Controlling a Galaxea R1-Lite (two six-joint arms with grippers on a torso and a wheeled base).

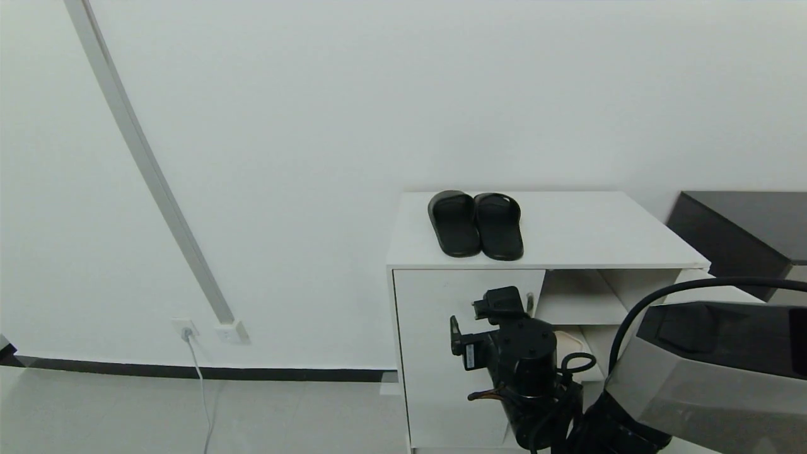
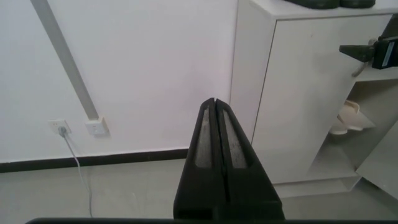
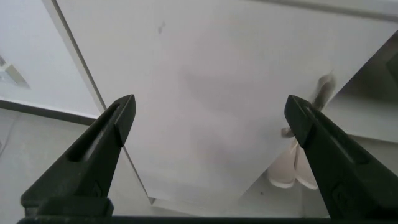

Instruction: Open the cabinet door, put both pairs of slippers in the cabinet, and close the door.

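**A:** Head view first. Where are the slippers?

**B:** The black slippers [image 1: 476, 225] sit side by side on top of the white cabinet [image 1: 586, 230], near its left end. The cabinet's left door [image 1: 435, 340] is flat shut. The right half is open to view, with shelves showing. The pale slippers [image 1: 570, 343] lie on a lower shelf there, partly hidden behind the right arm [image 1: 526, 359].

**A:** Any writing?

**B:** There is a small white label [image 1: 470, 357] on that arm's wrist, with print too small to read. A wall socket [image 1: 187, 329] with a plug in it sits low on the wall, well to the left.

**A:** Left wrist view?

**B:** The left claw [image 2: 214, 106] has its two fingers pressed together with nothing between them. It hangs out in front of the wall, apart from the cabinet's left side. The pale pair shows on its shelf past the shut door.

**A:** Right wrist view?

**B:** The right claw [image 3: 210, 106] is spread wide and holds nothing. It faces the shut door panel. The pale pair is just beyond that door's free edge, low down.
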